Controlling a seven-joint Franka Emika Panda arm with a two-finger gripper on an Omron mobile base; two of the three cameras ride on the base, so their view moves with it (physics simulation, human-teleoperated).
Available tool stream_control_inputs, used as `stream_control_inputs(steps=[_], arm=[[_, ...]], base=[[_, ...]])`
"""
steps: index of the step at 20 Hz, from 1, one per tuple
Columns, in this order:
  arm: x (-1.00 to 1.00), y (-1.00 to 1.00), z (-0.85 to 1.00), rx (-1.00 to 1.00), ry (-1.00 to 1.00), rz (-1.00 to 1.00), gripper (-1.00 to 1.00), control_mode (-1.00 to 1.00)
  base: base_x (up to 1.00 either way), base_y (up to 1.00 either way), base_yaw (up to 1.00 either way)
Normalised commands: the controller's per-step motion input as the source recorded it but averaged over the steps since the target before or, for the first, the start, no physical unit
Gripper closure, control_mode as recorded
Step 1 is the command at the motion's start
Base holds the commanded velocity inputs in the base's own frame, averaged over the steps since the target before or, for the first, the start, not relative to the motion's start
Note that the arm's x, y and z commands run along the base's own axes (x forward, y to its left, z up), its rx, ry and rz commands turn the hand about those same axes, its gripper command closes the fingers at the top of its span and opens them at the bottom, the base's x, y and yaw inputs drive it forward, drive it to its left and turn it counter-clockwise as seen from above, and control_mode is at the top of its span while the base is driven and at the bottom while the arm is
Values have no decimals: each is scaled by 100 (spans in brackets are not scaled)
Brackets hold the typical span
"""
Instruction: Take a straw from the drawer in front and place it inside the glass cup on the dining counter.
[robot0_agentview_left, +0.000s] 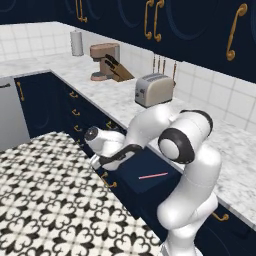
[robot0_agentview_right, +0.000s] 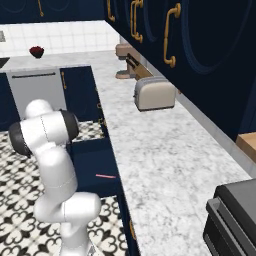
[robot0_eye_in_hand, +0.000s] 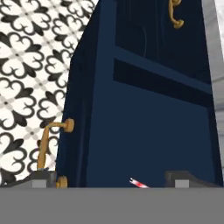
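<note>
The navy drawer (robot0_agentview_left: 131, 176) stands pulled out below the marble worktop, and the thin pink-red straw (robot0_agentview_left: 152, 175) lies flat on its floor. My gripper (robot0_agentview_left: 111, 165) hangs open over the drawer's front edge, just above the curved brass handle (robot0_agentview_left: 107, 181), holding nothing. In the hand view the fingertips (robot0_eye_in_hand: 41, 178) stand wide apart over the drawer (robot0_eye_in_hand: 144, 140), with the straw's end (robot0_eye_in_hand: 139, 183) low between them and the handle (robot0_eye_in_hand: 45, 146) at the left. From the right base the straw (robot0_agentview_right: 105, 176) shows in the open drawer (robot0_agentview_right: 95, 157). The glass cup and dining counter are out of view.
On the marble worktop (robot0_agentview_left: 100, 92) sit a toaster (robot0_agentview_left: 154, 89), a knife block (robot0_agentview_left: 119, 70) beside a brown coffee machine and a paper towel roll (robot0_agentview_left: 76, 42). A dark appliance (robot0_agentview_right: 232, 220) stands at the near right. Patterned floor (robot0_agentview_left: 45, 200) lies open to the left.
</note>
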Motion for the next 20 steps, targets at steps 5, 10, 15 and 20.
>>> stream_control_inputs(steps=[5,10,15,20], arm=[[56,-81,0,10,19,0,-100,-100],[46,-46,-24,11,25,0,-100,-100],[48,-6,-80,5,26,0,-100,-100],[8,19,-78,3,24,0,-100,-100]], base=[[0,0,0],[0,0,0],[0,0,0],[0,0,0]])
